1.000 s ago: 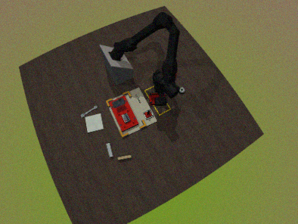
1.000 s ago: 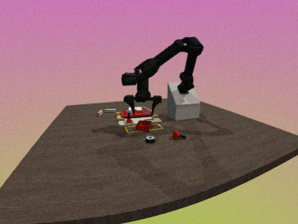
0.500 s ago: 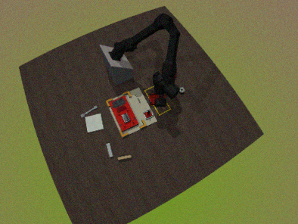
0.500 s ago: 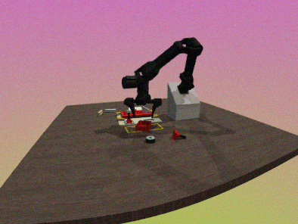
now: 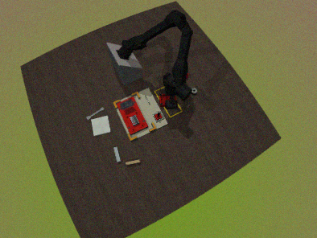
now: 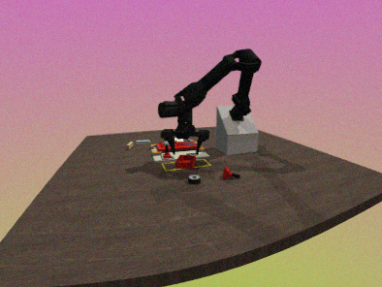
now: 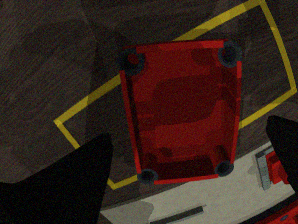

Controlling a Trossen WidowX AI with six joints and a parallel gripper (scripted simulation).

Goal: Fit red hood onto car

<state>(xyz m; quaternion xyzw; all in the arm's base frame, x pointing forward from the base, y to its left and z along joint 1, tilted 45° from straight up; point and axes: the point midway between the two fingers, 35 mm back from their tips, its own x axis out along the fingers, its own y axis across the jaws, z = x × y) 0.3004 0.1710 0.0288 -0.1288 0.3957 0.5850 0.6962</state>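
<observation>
Jaws spread wide and holding nothing, the black gripper [image 5: 170, 100] [image 6: 186, 154] [image 7: 193, 132] hangs above the red, box-shaped car hood [image 5: 162, 100] [image 6: 185, 162] [image 7: 185, 100], which lies on the dark brown wood-grain table [image 5: 201, 169] [image 6: 145, 218] across a yellow rectangular outline [image 5: 175, 114] [image 6: 209, 163] [image 7: 95, 97]. In the wrist view, the hood's dark-ringed corners face the camera, with one finger at its 8 o'clock and the other at 4 o'clock. Seen from the top, the flat red car chassis [image 5: 139, 127] [image 6: 169, 147], its silvery engine block [image 5: 133, 120] in place, sits among orange corner brackets on a pale board [image 5: 150, 100] [image 6: 201, 155] [image 7: 235, 185], at the hood's 8 o'clock. A white square [image 5: 100, 125] rests at the chassis's 9 o'clock, a short tan bar [image 5: 133, 162] at its 6 o'clock, and a grey sloped block [image 5: 129, 74] at its 12 o'clock.
</observation>
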